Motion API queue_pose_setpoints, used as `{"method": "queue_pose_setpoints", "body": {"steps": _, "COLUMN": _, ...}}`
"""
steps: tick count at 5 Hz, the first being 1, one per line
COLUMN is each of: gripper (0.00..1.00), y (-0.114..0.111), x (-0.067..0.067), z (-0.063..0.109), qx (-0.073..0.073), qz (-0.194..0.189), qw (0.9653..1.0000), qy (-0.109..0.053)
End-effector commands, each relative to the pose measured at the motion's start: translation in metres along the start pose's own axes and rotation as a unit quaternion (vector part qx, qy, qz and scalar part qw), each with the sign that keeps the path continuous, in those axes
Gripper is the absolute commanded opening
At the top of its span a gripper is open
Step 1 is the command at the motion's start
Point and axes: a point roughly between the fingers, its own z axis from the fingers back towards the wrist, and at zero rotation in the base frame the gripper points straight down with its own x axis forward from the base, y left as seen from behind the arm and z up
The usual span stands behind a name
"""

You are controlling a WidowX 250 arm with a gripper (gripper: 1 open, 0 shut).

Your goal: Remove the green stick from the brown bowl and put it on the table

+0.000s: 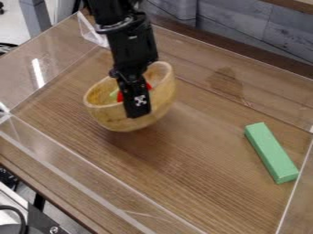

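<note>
The brown bowl [102, 98] is tipped up on the table [171, 178], left of centre, with its opening facing up. My gripper [134, 102] comes down from above and is shut on the bowl's near rim, one finger inside and one outside. The green stick [270, 152] lies flat on the table near the right wall, well away from the bowl. Something green shows inside the bowl.
Low clear acrylic walls [55, 157] edge the tabletop on all sides. A clear stand [95, 33] sits at the back left, behind the arm. A faint stain [226, 80] marks the wood right of the bowl.
</note>
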Motion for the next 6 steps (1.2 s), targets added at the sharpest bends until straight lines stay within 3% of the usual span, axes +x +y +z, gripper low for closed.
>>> {"method": "queue_pose_setpoints", "body": {"steps": 1, "gripper": 0.00, "y": -0.003, "x": 0.018, "z": 0.012, "qx": 0.021, "qz": -0.023, "qw": 0.9994, "qy": -0.011}}
{"method": "queue_pose_setpoints", "body": {"steps": 3, "gripper": 0.00, "y": 0.021, "x": 0.006, "z": 0.008, "qx": 0.013, "qz": -0.071, "qw": 0.9974, "qy": 0.007}}
{"method": "queue_pose_setpoints", "body": {"steps": 5, "gripper": 0.00, "y": 0.022, "x": 0.007, "z": -0.002, "qx": 0.007, "qz": -0.117, "qw": 0.9928, "qy": 0.020}}
{"method": "queue_pose_setpoints", "body": {"steps": 6, "gripper": 0.00, "y": 0.023, "x": 0.006, "z": -0.012, "qx": 0.009, "qz": -0.107, "qw": 0.9940, "qy": 0.020}}
